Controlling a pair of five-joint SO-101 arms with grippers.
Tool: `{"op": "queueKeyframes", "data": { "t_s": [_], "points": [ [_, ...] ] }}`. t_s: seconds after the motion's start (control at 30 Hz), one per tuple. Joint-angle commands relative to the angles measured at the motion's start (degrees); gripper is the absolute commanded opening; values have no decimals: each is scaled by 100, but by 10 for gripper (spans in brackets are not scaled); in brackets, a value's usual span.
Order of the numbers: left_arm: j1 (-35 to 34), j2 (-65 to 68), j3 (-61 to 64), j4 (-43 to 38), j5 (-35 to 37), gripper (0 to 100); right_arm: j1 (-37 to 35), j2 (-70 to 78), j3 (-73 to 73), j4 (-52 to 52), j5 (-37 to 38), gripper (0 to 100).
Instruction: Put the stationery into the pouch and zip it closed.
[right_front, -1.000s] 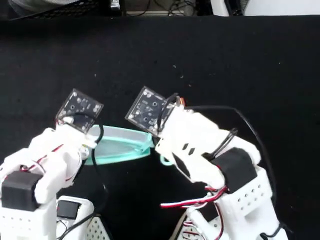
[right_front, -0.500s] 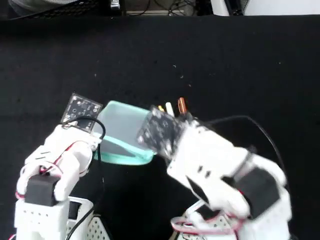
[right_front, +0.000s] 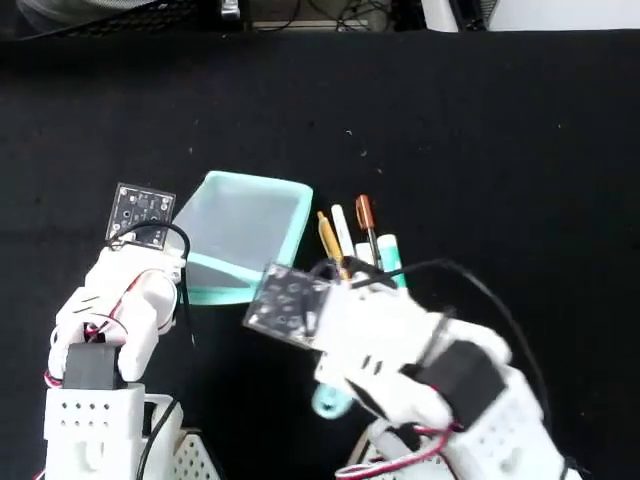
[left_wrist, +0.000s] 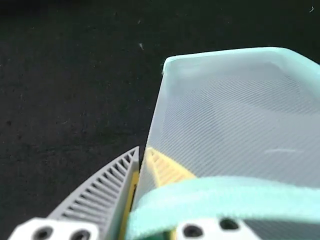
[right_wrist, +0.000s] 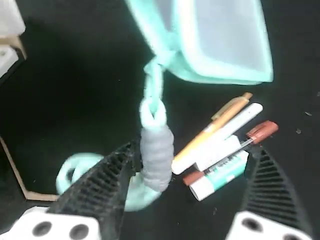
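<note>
The right gripper (right_wrist: 196, 149) hung with its jaws spread wide, empty, right over the stationery. The left gripper (left_wrist: 142, 170) was pinching the near edge of the pouch (left_wrist: 230, 115), one grey finger outside the wall and the yellow pad showing through the clear skin.

The five pieces lay in a tight bundle on the black table (right_front: 480, 130), just beside the pouch's corner and outside it: the orange pen (right_wrist: 215, 131), the white pen (right_wrist: 235, 125), a short white piece, the brown-capped pen (right_wrist: 260, 131) and the green-labelled tube (right_wrist: 220, 175). Nothing looked to be in the pouch yet.

The job in hand, then, was the first pick. Done well, that meant coming down across one pen at its middle, an outer one for choice, since they touched and a wide bite could drag two or roll the rest away. The left arm needed to keep the pouch rim lifted so the mouth stayed reachable, though how far it gaped I couldn't tell.

The snag was the teal strap (right_wrist: 152, 80) off the zip, with its grey bead (right_wrist: 156, 155) and loop (right_wrist: 75, 170), lying between the right jaws beside the orange pen. Close carelessly and the bead would get caught instead.
</note>
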Motion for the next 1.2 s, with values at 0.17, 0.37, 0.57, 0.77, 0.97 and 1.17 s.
{"op": "queueKeyframes", "data": {
  "t_s": [0.17, 0.37, 0.57, 0.77, 0.97, 1.17],
  "points": [
    [-119, -18, 31, -70, 396, 30, -712, -13, 488, -413, -53, 351],
    [-119, -18, 163, -79, 457, 30, -686, -57, -198, -334, -879, 410],
    [-127, -18, 646, -580, 466, 30, 105, -48, -391, -642, -923, 410],
    [-171, -18, 752, -607, 466, 30, 2101, -4, 778, -2066, -958, 244],
    [-136, -18, 778, -607, 466, 30, 3086, 4, 3081, -4009, -923, 44],
    [-136, -18, 804, -607, 466, 30, 3095, 4, 4004, -4730, -967, 192]
  ]
}}
